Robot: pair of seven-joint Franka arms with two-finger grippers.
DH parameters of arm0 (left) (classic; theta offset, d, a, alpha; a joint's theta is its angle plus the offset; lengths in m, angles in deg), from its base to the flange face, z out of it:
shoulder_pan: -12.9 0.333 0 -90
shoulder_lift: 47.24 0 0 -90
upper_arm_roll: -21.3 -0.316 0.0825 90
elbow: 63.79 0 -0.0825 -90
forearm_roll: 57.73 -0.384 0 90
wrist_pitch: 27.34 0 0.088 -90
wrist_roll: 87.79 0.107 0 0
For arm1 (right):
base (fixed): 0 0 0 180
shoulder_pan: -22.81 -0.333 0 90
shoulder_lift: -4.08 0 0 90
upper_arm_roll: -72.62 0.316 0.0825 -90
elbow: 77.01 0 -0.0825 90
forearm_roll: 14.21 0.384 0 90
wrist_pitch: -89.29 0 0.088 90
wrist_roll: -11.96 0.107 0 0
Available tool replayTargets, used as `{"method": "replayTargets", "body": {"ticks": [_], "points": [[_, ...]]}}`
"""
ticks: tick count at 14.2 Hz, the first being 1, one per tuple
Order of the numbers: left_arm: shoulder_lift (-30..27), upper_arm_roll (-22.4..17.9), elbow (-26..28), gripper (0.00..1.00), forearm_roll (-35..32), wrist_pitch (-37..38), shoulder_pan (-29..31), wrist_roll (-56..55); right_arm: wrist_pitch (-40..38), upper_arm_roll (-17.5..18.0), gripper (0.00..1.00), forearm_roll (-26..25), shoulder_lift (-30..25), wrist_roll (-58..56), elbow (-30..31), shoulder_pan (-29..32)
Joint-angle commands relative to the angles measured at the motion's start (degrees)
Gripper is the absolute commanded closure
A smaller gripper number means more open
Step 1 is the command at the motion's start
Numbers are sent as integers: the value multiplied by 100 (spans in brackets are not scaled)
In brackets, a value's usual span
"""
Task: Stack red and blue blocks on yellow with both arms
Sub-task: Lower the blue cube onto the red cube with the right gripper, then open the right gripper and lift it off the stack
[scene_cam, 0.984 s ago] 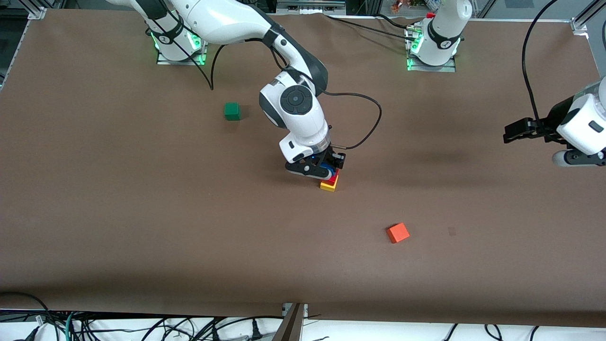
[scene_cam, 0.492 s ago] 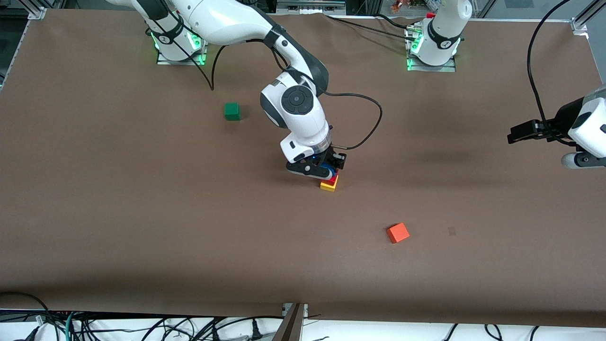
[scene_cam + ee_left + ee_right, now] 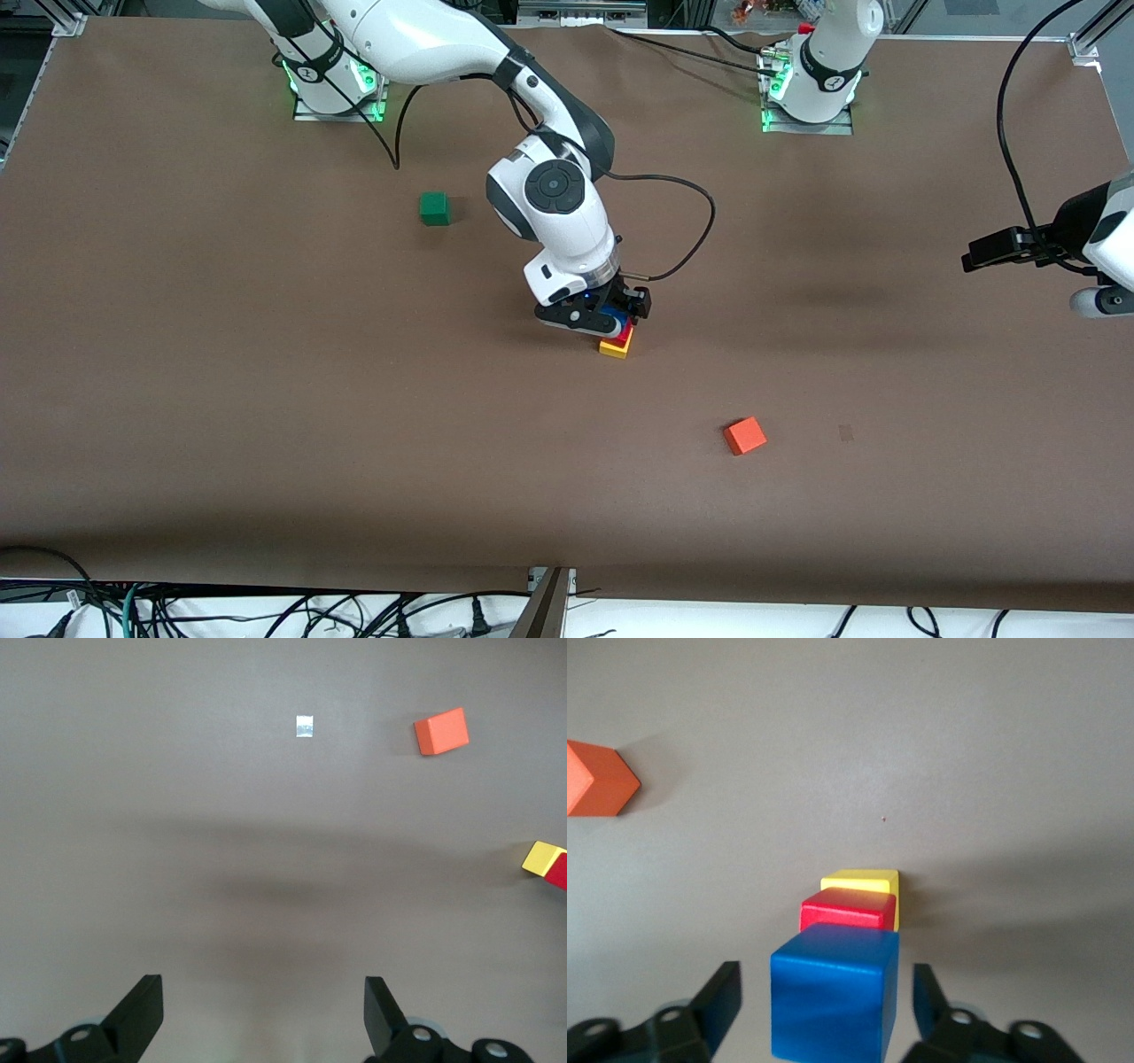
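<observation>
The yellow cube (image 3: 613,349) rests on the table near the middle, with the red block (image 3: 626,336) on it and the blue block (image 3: 610,317) on top. The right wrist view shows the same stack: blue block (image 3: 833,992), red block (image 3: 846,908), yellow cube (image 3: 864,880). My right gripper (image 3: 611,319) is open around the blue block, its fingers (image 3: 722,1001) standing apart from the block's sides. My left gripper (image 3: 264,1010) is open and holds nothing, hanging in the air over the left arm's end of the table (image 3: 983,252).
An orange-red cube (image 3: 744,435) lies nearer the front camera than the stack, toward the left arm's end. A green cube (image 3: 434,208) sits closer to the right arm's base. The right arm's black cable (image 3: 691,221) loops over the table beside the stack.
The right gripper's jaws have opened off the blue block, which stays on the stack. The left arm has drawn back farther toward its end of the table.
</observation>
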Motion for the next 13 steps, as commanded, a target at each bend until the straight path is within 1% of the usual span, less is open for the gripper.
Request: {"method": "replayTargets", "body": {"ticks": [1, 3, 5, 10, 12, 13], "points": [[-15, 17, -39, 0, 135, -15, 33, 115, -259, -112, 0, 5, -55, 18, -55, 26], [-15, 26, -39, 0, 135, -24, 24, 115, -837, -165, 0, 5, -248, -17, -352, 132], [-15, 26, -39, 0, 135, -15, 33, 115, -1506, -148, 0, 14, -397, -96, -555, 412], [-15, 52, -39, 0, 56, -15, 7, 98, -2429, -95, 0, 128, -1249, -939, -547, 1396], [-15, 52, -82, 0, 47, -15, 15, 98, -3158, -129, 0, 705, -1531, -1587, -547, 1853], [-15, 43, -82, 0, 47, -15, 24, 98, -3431, -130, 0, 804, -1758, -1817, -495, 2012]]}}
